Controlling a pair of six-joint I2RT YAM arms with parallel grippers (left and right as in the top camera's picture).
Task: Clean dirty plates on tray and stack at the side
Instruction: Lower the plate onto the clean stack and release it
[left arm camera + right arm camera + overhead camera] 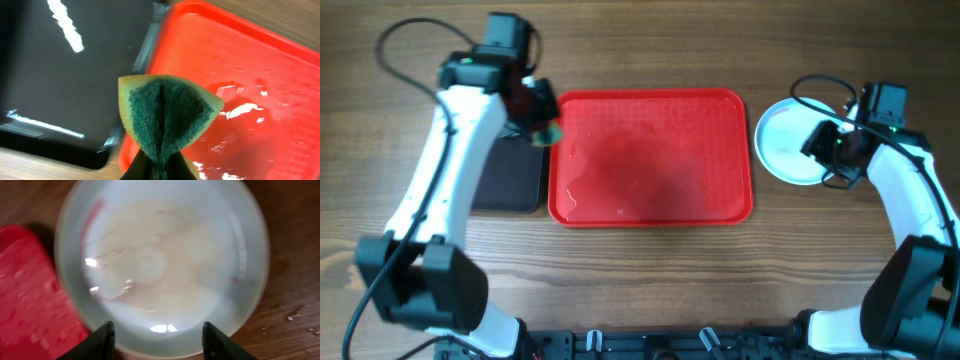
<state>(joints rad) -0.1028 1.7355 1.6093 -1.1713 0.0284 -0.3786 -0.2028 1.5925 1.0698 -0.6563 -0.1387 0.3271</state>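
The red tray (650,200) lies mid-table with no plates on it; its wet surface shows in the left wrist view (250,75). A pale plate (780,140) lies on the wood right of the tray; whether others lie under it I cannot tell. In the right wrist view the plate (165,260) has a faint pinkish film. My right gripper (825,150) (157,340) is open just above the plate's near rim. My left gripper (542,128) (160,170) is shut on a yellow-and-green sponge (165,115), over the tray's left rim.
A black tray (510,175) lies left of the red tray, under the left arm; it also shows in the left wrist view (65,85). Water drops lie on the wood by the plate (295,315). Cables loop along both arms.
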